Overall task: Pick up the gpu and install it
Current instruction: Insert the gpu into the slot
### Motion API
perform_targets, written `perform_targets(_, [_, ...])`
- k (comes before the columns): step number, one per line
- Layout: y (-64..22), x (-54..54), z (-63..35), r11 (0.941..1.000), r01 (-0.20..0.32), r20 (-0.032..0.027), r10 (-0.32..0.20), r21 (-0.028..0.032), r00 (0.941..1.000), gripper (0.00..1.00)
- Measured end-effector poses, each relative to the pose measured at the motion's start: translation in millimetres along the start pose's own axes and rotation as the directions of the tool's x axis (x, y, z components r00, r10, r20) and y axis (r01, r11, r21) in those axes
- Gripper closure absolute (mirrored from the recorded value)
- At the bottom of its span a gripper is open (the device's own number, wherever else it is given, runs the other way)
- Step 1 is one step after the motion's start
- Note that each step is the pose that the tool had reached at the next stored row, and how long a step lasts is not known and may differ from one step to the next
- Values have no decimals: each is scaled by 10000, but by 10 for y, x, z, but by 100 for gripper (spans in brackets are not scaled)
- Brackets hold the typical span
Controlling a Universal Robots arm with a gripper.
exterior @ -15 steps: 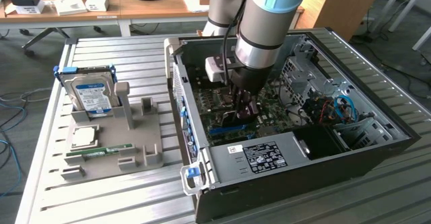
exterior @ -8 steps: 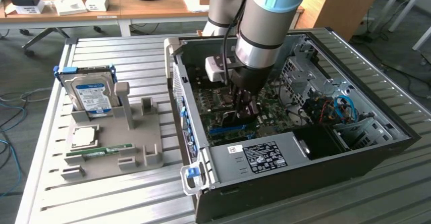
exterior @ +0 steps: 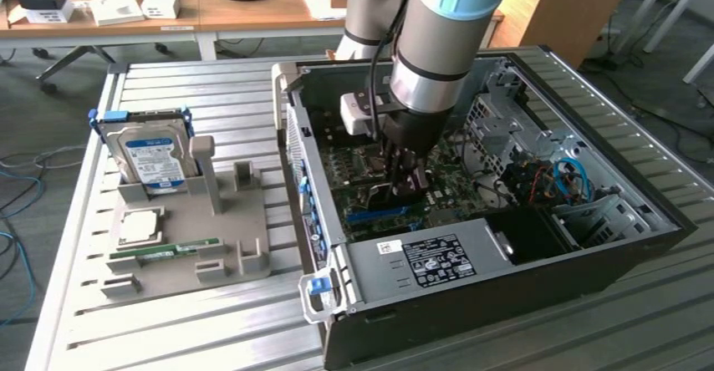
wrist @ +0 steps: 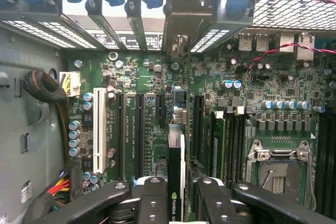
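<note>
Dark slim gpu edge-on in black hand

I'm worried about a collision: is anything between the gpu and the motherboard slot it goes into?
Nothing visible is. The gripper holds the gpu edge-on over the motherboard, alongside empty black slots. The card itself hides the slot directly beneath it.

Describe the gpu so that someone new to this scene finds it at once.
Look inside the open computer case, where the arm's gripper reaches over the green motherboard. The gpu is the slim dark card standing edge-on between the gripper's fingers. Unlike the long slots beside it, it rises off the board.
</note>
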State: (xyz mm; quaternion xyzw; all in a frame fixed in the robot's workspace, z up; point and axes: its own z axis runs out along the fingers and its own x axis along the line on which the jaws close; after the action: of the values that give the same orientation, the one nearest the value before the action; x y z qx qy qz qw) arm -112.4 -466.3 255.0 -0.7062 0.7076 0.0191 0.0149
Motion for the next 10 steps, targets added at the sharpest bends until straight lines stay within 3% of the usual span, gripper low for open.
perform_targets(10, [5,3,34,10000,2,1,-2,30,10000,74])
